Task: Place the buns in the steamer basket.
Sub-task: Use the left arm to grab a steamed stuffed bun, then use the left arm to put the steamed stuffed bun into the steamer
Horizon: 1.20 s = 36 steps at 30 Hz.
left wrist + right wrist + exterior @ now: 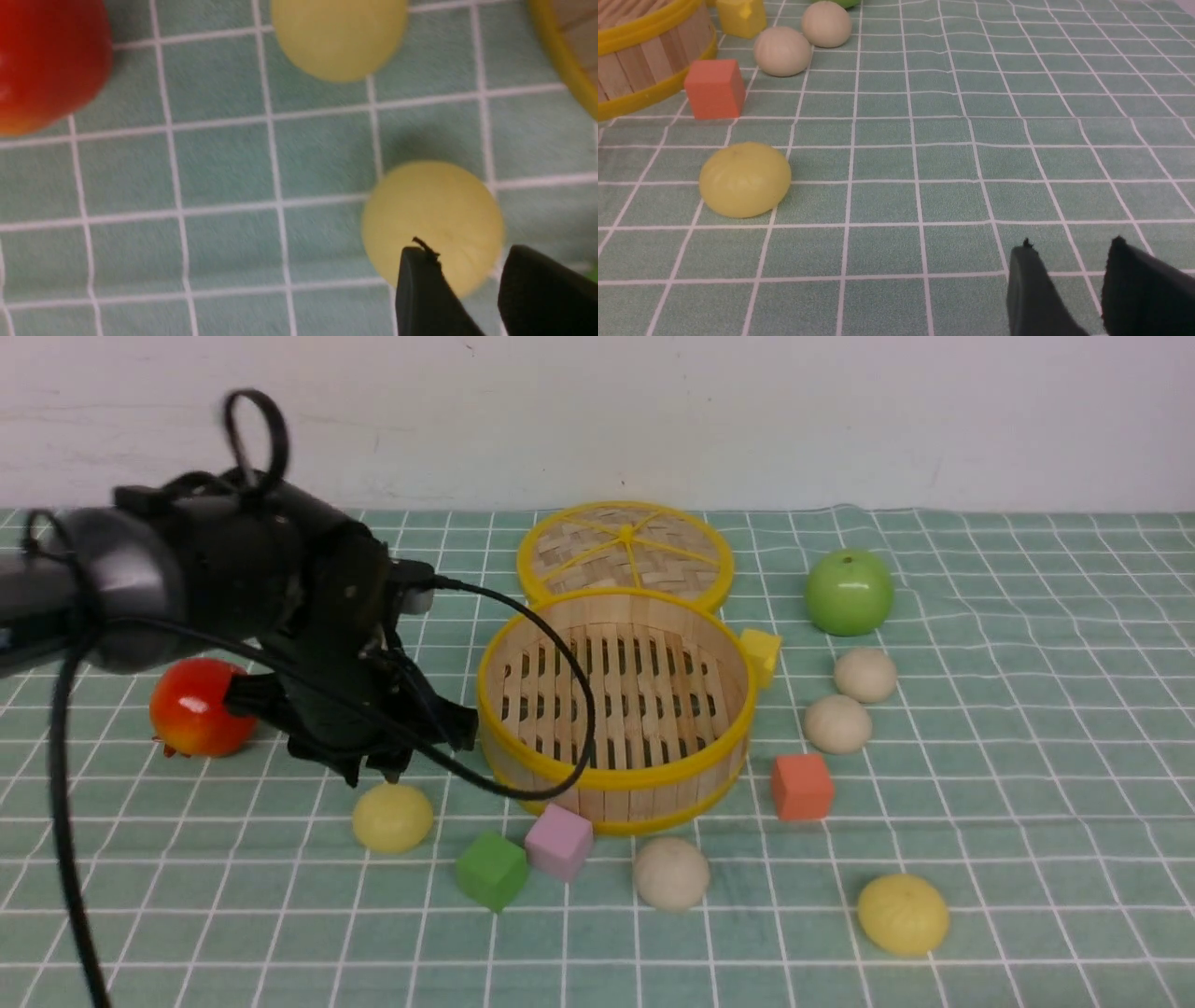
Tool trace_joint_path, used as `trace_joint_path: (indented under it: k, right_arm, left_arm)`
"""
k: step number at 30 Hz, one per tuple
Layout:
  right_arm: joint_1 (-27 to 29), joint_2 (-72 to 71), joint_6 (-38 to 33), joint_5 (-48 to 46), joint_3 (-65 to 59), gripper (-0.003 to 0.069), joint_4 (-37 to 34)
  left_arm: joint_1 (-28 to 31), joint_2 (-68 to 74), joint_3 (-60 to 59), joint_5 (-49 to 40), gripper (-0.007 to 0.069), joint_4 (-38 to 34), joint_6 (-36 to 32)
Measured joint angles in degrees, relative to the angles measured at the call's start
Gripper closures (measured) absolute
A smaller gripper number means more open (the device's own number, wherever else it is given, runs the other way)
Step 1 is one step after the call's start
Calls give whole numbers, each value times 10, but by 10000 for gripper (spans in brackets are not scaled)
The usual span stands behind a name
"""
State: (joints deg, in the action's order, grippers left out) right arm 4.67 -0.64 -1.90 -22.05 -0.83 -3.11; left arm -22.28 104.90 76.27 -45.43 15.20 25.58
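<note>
The steamer basket [653, 782] stands mid-table with nothing on its slatted floor. My left gripper [387, 770] points down, open, just above a pale yellow bun [392, 817]. In the left wrist view that bun [432, 210] lies partly between the open fingers of the left gripper [466, 249], and a second yellow bun [338, 37] lies beyond it, hidden behind the arm in the front view. A beige bun [670, 873] and a yellow bun [903, 915] lie in front. Two beige buns [837, 723] [865, 674] lie to the right. My right gripper [1071, 245] is open and empty over the cloth.
The woven lid [625, 555] leans behind the basket. A red fruit [198, 707] sits by the left arm and a green apple [848, 591] at the back right. Yellow [761, 653], orange [801, 786], pink [558, 840] and green [492, 870] cubes ring the basket.
</note>
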Motion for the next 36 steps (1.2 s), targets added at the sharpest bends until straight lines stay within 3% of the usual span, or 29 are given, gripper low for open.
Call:
trace_joint_path:
  k: [17,19,23,25,31,36]
  right_arm:
    - [0,0,0,0,0,420,0]
    - [0,0,0,0,0,420,0]
    - [0,0,0,0,0,420,0]
    - [0,0,0,0,0,420,0]
    - [0,0,0,0,0,420,0]
    - [0,0,0,0,0,420,0]
  left_arm:
    - [0,61,5,39,392,-2,5]
    - [0,61,6,34,416,-2,5]
    - [0,61,7,18,583,-2,5]
    - [0,61,11,5,631,-2,5]
    - [0,48,34,-31,638,-28,-12]
    - [0,10,109,-50,638,-130,-75]
